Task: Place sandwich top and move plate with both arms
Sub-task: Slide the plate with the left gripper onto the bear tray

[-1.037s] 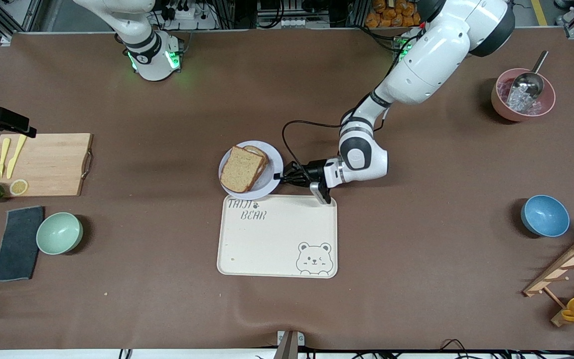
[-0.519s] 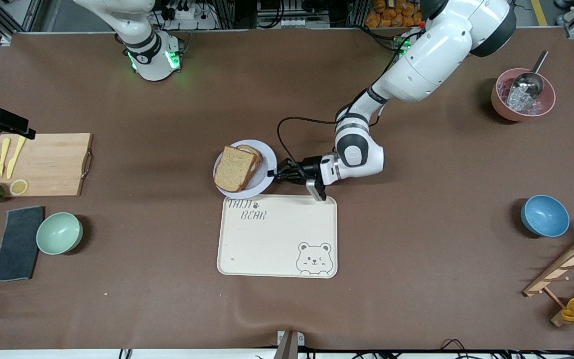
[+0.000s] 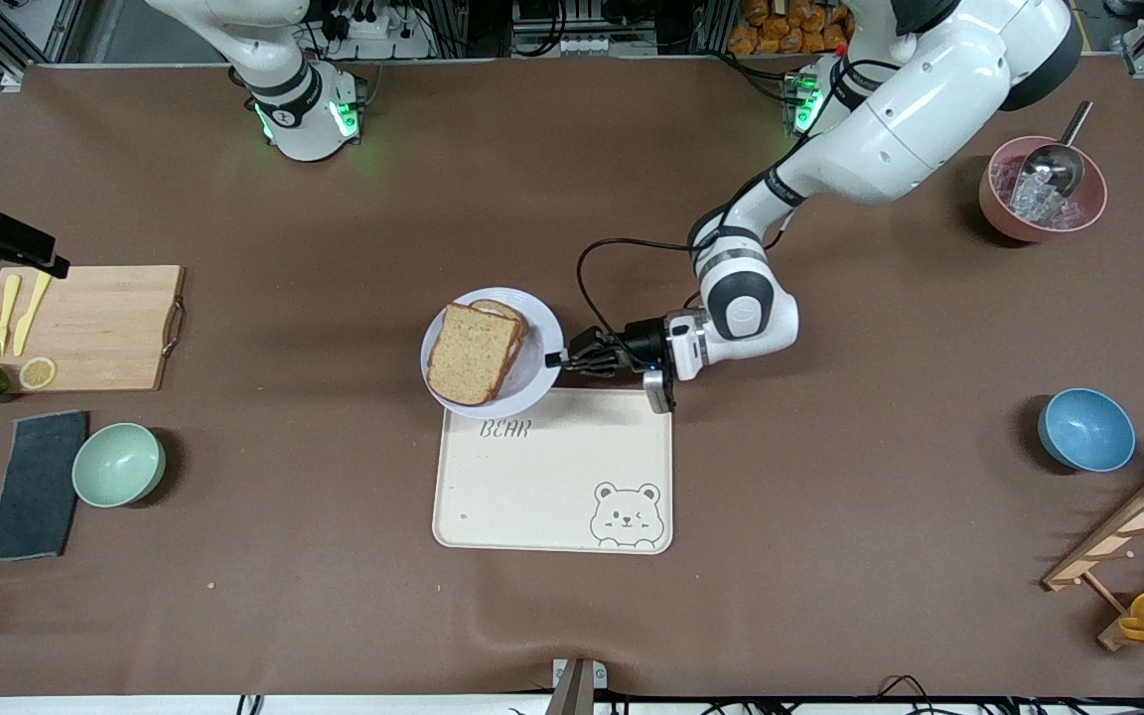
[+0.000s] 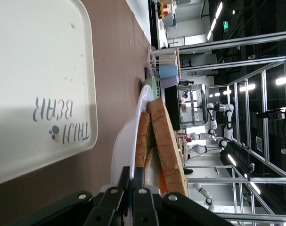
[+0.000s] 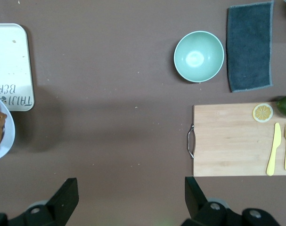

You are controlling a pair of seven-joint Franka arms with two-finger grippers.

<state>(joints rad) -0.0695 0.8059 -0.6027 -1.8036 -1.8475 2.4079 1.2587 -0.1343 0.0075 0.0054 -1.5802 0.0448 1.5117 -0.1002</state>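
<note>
The right gripper [image 5: 128,207] waits high over the table toward the right arm's end, fingers [image 5: 65,197] wide apart and holding nothing, above bare table by the cutting board [image 5: 237,140]. At the table's middle, the plate [image 3: 536,373] is lifted and overlaps the tray's [image 3: 552,487] corner farthest from the front camera, toward the right arm's end. On it lies the sandwich top [image 3: 471,354], a brown wholemeal slice with darker crust, flat over another slice, its long axis running slantwise, rounded end toward the front camera. The left gripper [image 3: 560,359] has its fingers clamped on the plate's rim at the side toward the left arm.
</note>
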